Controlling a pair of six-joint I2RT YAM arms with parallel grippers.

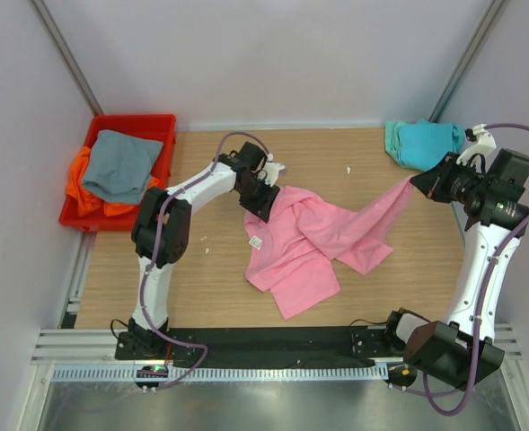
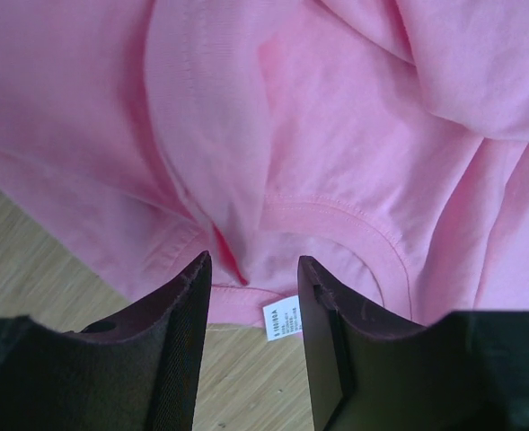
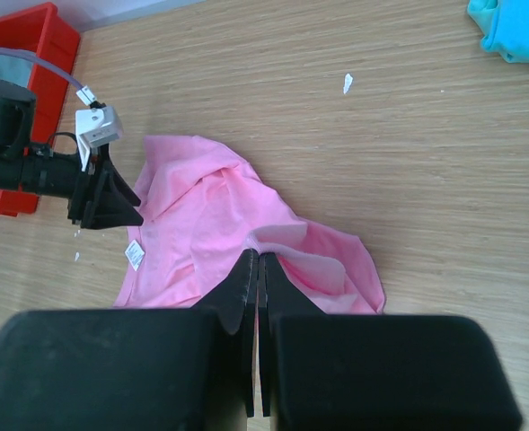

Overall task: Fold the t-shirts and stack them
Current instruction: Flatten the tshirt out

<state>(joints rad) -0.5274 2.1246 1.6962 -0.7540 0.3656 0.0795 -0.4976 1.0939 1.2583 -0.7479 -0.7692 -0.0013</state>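
Note:
The pink t-shirt (image 1: 304, 247) lies crumpled in the middle of the table. My left gripper (image 1: 262, 201) is at its upper left edge, open. In the left wrist view its fingers (image 2: 192, 296) straddle the neck hem beside the white label (image 2: 283, 317), with cloth and bare wood between them. My right gripper (image 1: 423, 183) is shut on a corner of the pink t-shirt (image 3: 201, 215) and holds it up and to the right, so a strip of cloth stretches off the table. A teal t-shirt (image 1: 421, 142) lies folded at the far right. Grey (image 1: 116, 164) and orange (image 1: 83, 193) t-shirts are in the bin.
The red plastic bin (image 1: 129, 119) stands at the far left edge of the wooden table (image 1: 201, 278). A small white scrap (image 3: 347, 83) lies on the wood beyond the pink shirt. Grey walls close in the far side and both flanks.

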